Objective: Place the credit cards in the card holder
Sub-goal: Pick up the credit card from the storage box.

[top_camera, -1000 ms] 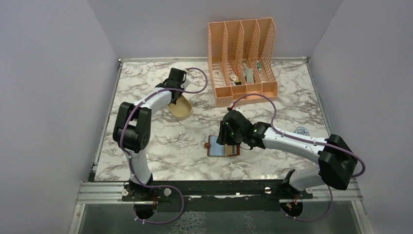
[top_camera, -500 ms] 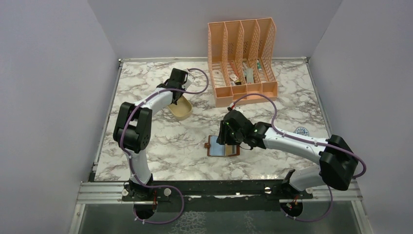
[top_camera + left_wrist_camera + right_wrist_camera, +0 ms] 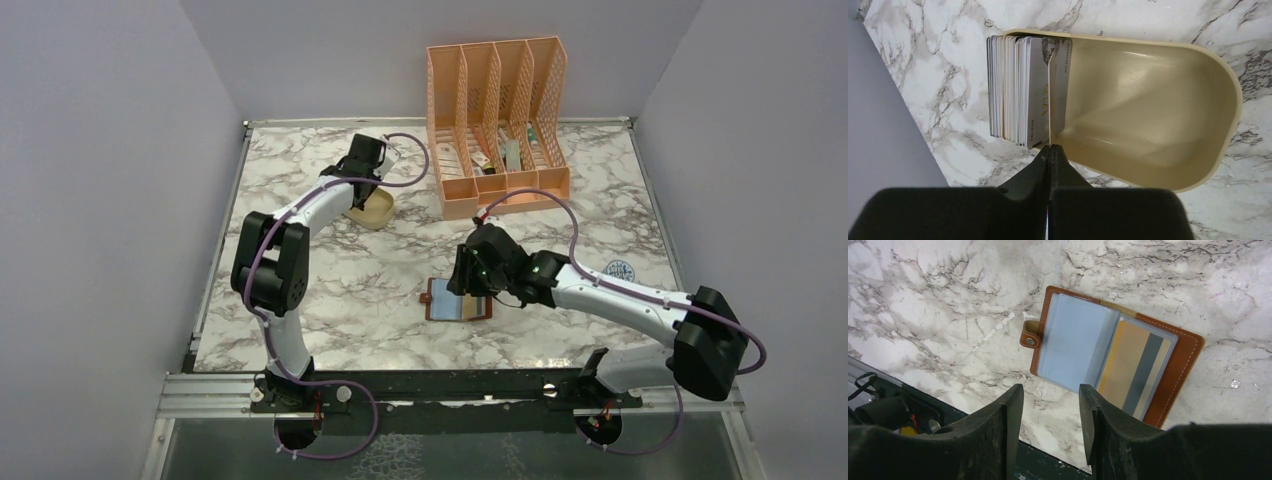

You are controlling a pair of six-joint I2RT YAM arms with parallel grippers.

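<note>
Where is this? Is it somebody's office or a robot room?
Most likely a robot lab test booth, not an office: a left arm and right arm bolted at a marble-patterned table, plain walls closing it in, and props like a peach file organiser and a brown card holder.

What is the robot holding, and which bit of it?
The left claw pinches one card by its near edge. The right claw holds nothing.
</note>
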